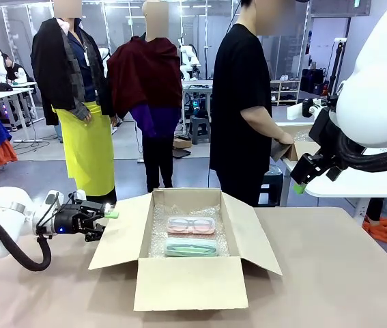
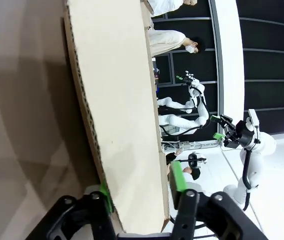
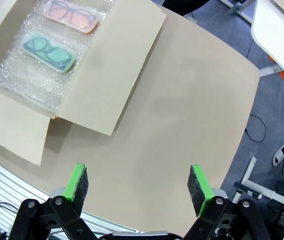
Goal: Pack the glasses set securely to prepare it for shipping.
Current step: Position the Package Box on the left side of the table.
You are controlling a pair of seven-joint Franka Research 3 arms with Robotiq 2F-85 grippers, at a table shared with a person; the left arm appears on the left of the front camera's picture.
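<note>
- The box (image 1: 186, 197) is brown corrugated cardboard with square corners. It stands open in the middle of the table (image 1: 336, 273), a smooth tan top with a rounded corner at the far right.
- Its flaps are turned outward. The front flap (image 1: 186, 283) hangs toward the robot, and the left flap (image 1: 119, 238) and right flap (image 1: 258, 236) slope out to the sides.
- Clear bubble wrap (image 1: 179, 210), bumpy and shiny, lines the floor of the box.
- Two flat oblong cases with rounded corners and translucent lids lie on the wrap. The right wrist view shows the dark outline of a pair of glasses through each lid.
- The pink case (image 1: 190, 225) lies on the far side and the green case (image 1: 191, 247) on the near side. Their long sides are parallel, just beside each other with a thin gap between them.
- A strip of bare wrap shows around the pair on every side, so neither case touches a wall of the box.
- The left hand (image 1: 108, 223) is low at the outer edge of the left flap. Its fingers are parted, with one green pad on either side of the cardboard. I cannot tell whether either pad touches it.
- The right hand (image 3: 138, 175) is raised above the table to the right of the box. Its fingers are spread wide and hold nothing. Below it a broad stretch of bare table runs from the right flap to the table's edge.
- A person (image 1: 241, 102) in a black top stands at the far side, turned toward another table on the right.
</note>
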